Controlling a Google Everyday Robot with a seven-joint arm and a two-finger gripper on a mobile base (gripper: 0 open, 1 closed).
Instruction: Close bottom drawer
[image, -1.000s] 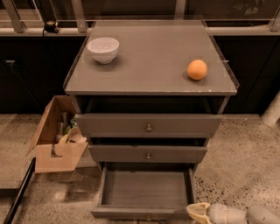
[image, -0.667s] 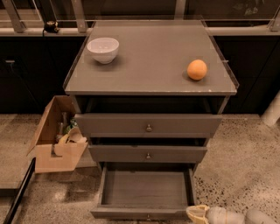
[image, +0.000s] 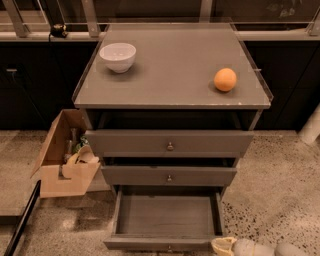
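The bottom drawer (image: 167, 216) of the grey-brown cabinet is pulled far out and looks empty inside. Its front panel (image: 162, 243) runs along the bottom edge of the camera view, with the small knob (image: 169, 248) just showing. My gripper (image: 222, 245) is at the bottom right, a pale yellowish tip next to the right end of the drawer front, with the grey arm (image: 265, 248) trailing to the right. The middle drawer (image: 169, 176) and top drawer (image: 170, 143) stand slightly out.
On the cabinet top (image: 175, 70) are a white bowl (image: 118, 56) at the back left and an orange (image: 225, 79) at the right. An open cardboard box (image: 66, 159) with items stands on the speckled floor left of the cabinet. A dark bar (image: 20, 220) lies at bottom left.
My gripper has moved slightly lower at the bottom edge, staying by the drawer's right front corner. The drawer has not visibly moved.
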